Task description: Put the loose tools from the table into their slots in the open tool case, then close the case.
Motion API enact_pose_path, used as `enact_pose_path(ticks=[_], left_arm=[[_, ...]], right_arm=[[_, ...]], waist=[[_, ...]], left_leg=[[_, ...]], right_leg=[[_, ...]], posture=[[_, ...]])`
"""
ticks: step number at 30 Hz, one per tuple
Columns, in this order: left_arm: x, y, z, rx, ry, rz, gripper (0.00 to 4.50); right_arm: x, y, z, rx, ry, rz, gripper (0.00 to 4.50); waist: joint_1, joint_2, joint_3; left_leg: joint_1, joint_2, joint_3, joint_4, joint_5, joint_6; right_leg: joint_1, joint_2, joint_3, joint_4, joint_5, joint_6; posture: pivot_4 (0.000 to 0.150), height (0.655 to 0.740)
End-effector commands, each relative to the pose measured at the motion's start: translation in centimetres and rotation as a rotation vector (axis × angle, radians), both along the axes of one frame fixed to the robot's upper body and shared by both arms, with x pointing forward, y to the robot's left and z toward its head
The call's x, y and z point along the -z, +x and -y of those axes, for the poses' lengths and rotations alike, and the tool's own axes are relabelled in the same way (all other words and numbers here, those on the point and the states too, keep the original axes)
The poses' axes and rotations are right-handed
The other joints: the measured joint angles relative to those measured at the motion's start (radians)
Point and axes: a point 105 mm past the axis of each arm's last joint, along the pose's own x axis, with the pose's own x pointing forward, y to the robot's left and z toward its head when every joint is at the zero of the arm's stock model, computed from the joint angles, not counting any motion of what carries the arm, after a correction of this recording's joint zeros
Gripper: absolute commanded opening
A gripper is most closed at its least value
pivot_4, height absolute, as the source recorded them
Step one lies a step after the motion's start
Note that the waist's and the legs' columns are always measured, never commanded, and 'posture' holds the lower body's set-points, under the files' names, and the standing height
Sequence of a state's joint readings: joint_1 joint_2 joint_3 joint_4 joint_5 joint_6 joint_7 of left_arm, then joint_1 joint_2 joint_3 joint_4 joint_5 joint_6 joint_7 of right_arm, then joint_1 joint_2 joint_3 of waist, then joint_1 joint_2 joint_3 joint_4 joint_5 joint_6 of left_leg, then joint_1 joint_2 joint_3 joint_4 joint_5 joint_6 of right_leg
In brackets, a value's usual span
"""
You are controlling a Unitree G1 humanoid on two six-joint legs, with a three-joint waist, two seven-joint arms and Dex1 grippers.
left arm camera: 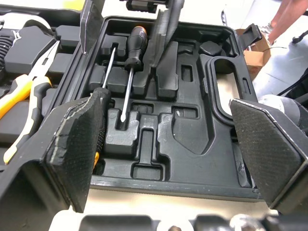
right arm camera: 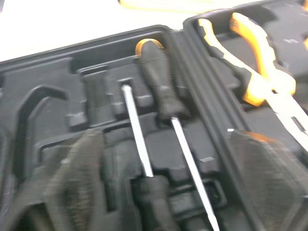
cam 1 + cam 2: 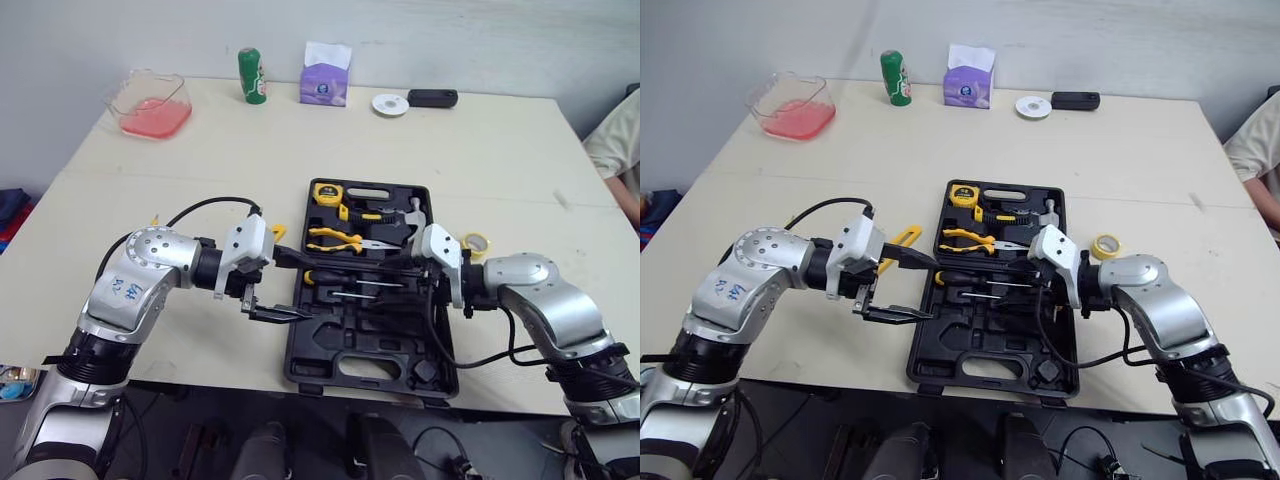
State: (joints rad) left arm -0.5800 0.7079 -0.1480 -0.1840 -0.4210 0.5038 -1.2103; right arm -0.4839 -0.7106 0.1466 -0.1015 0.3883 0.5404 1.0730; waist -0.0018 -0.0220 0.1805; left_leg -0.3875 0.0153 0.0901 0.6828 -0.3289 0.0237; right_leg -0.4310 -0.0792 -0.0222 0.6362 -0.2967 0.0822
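Observation:
The black tool case (image 3: 330, 365) lies open at the table's near middle. It holds a yellow tape measure (image 3: 326, 193), yellow-handled pliers (image 3: 335, 238), a hammer (image 3: 408, 222) and two screwdrivers (image 3: 350, 283) side by side in slots. My left gripper (image 3: 292, 288) is open at the case's left rim, with nothing between its fingers (image 1: 72, 154). From the right, my right gripper (image 2: 163, 183) hangs open just over the two screwdrivers (image 2: 159, 82), its fingers (image 1: 166, 33) pointing left. A yellow tool (image 3: 902, 237) lies on the table left of the case, partly hidden by my left gripper.
A small yellow tape roll (image 3: 477, 243) lies just right of the case. Along the far edge stand a clear tub of pink liquid (image 3: 150, 105), a green can (image 3: 252, 76), a purple tissue pack (image 3: 325, 78), a white disc (image 3: 390, 104) and a black box (image 3: 432, 98). A person's arm (image 3: 620, 150) is at the right.

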Motion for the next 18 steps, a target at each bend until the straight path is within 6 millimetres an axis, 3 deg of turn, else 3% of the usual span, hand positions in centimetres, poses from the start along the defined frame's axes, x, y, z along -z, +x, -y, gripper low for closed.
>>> enact_pose_path(ticks=[1, 5, 6, 11, 14, 18], left_arm=[[-0.9, -0.1, 0.6, 0.022, -0.005, 0.044, 4.5], [-0.8, -0.1, 0.6, 0.023, -0.004, 0.045, 4.5], [-0.8, 0.0, 0.6, 0.023, -0.003, 0.046, 4.5], [-0.9, 0.0, 0.7, 0.026, -0.01, 0.049, 4.5], [-0.7, 0.1, 0.9, 0.023, -0.019, 0.04, 4.5], [-0.5, 0.1, 1.0, 0.019, -0.016, 0.036, 4.5]], right_arm=[[-0.2, -0.5, 0.1, -0.04, 0.03, 0.009, 2.18], [0.5, -0.7, 0.3, -0.048, 0.004, -0.017, 0.23], [0.7, -0.6, 0.5, -0.039, -0.011, -0.017, 0.04], [1.8, -0.6, 1.0, -0.006, -0.081, -0.052, 0.04], [3.7, 0.1, 2.3, 0.065, -0.216, -0.046, 0.04], [5.6, -1.4, 2.7, 0.0, -0.305, -0.102, 0.04]], waist=[[0.0, 0.0, 0.0], [0.0, 0.0, 0.0], [0.0, 0.0, 0.0], [-0.001, 0.0, 0.0], [-0.001, 0.0, 0.0], [0.005, -0.001, -0.001]], left_leg=[[0.0, 0.0, 0.0, 0.0, 0.0, 0.0], [0.0, 0.0, 0.0, 0.0, 0.0, 0.0], [0.0, 0.0, 0.0, 0.0, 0.0, 0.0], [0.001, 0.0, 0.0, 0.0, 0.0, 0.0], [0.002, 0.0, 0.0, 0.0, 0.0, 0.0], [0.004, 0.0, 0.0, 0.0, 0.0, 0.0]], right_leg=[[0.0, 0.0, 0.0, 0.0, 0.0, 0.0], [0.0, 0.0, 0.0, 0.0, 0.0, 0.0], [0.0, 0.0, 0.0, 0.0, 0.0, 0.0], [0.0, 0.0, 0.0, 0.001, 0.0, 0.0], [0.002, 0.0, 0.0, 0.0, 0.0, 0.0], [0.004, 0.0, 0.0, 0.0, 0.0, 0.0]], posture=[[0.15, 0.74], [0.15, 0.74], [0.15, 0.74], [0.15, 0.74], [0.15, 0.74], [0.15, 0.74]])
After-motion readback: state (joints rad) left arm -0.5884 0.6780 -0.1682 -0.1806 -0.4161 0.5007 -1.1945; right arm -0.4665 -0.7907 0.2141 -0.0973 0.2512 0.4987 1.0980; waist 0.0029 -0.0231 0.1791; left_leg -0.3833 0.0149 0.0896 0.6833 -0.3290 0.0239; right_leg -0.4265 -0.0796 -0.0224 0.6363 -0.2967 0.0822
